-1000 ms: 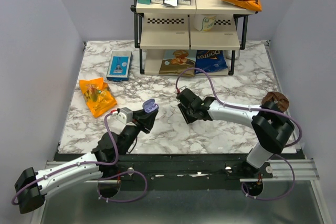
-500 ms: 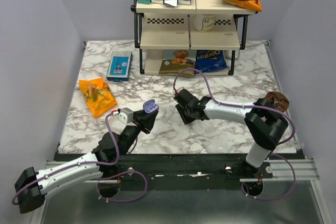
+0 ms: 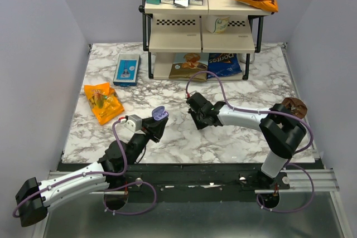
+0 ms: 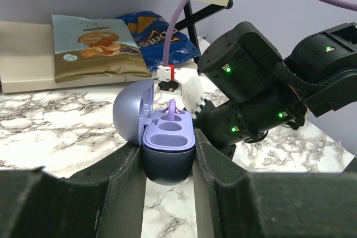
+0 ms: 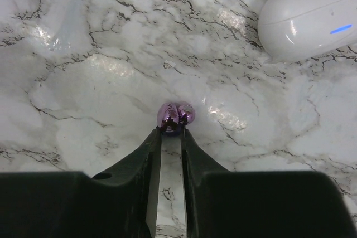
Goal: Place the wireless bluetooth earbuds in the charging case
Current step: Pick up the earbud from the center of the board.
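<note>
- The charging case [image 4: 167, 163] sits with its lid hinged open to the left. One seated earbud [image 4: 173, 110] stands in the far socket, and the near socket is bare.
- The left claw [image 4: 166, 143] is clamped on the case, with one finger pressed to each side of the lower shell. The case base does not touch the table [image 5: 83, 82].
- In the overhead view the case is at the near centre-left of the table, at the tip of the left arm.
- The loose earbud [image 5: 177, 114] lies on the marble, glossy purple, to the right of the case.
- The right claw [image 5: 172, 132] is set narrow. Its two tips pinch the near end of the loose earbud, and the rounded part sticks out beyond them. The earbud rests on the table surface.
- The white oval case [image 5: 309, 12] lies near the loose earbud, beyond it and to the right, without touching it.
- The shelf rack [image 3: 201, 37] stands at the far edge. A tan snack bag [image 4: 92, 43] and a blue chip bag [image 4: 153, 34] are on its lowest level.
- The orange packet [image 3: 103, 101] and the blue box [image 3: 127, 69] lie on the left side, well apart from both claws.
</note>
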Tool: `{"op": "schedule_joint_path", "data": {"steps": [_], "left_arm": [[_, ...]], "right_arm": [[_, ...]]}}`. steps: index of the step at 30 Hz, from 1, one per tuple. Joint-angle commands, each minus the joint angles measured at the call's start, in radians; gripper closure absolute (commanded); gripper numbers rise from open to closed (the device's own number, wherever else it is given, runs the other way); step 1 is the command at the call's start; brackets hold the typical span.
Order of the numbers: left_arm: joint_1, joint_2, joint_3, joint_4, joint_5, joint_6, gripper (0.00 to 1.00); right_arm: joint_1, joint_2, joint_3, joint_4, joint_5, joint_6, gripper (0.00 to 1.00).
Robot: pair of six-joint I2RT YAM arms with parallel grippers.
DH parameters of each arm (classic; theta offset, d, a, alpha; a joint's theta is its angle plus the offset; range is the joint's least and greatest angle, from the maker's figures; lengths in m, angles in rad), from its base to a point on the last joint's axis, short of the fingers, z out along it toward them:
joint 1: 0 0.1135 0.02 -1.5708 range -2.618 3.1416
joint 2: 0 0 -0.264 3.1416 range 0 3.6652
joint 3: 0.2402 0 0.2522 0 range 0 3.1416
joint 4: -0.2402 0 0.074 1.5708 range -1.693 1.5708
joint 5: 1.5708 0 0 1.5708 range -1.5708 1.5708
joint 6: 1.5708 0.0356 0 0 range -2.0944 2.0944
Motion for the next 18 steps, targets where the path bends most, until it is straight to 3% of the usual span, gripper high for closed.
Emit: {"op": "schedule_joint_path", "data": {"steps": [1, 13, 18], "left_arm": [[-0.005, -0.004, -0.009, 0.025, -0.016, -0.012, 1.00], [-0.005, -0.012, -0.005, 0.015, -0.014, -0.012, 1.00], [-0.005, -0.007, -0.003, 0.013, -0.012, -0.012, 1.00]], "right_arm": [[-0.013, 0.037, -0.030, 0.017, -0.015, 0.007, 0.76], [-0.027, -0.031, -0.042, 0.005, -0.044, 0.034, 0.99], [-0.038, -0.143, -0.045, -0.026, -0.100, 0.055, 0.99]]}}
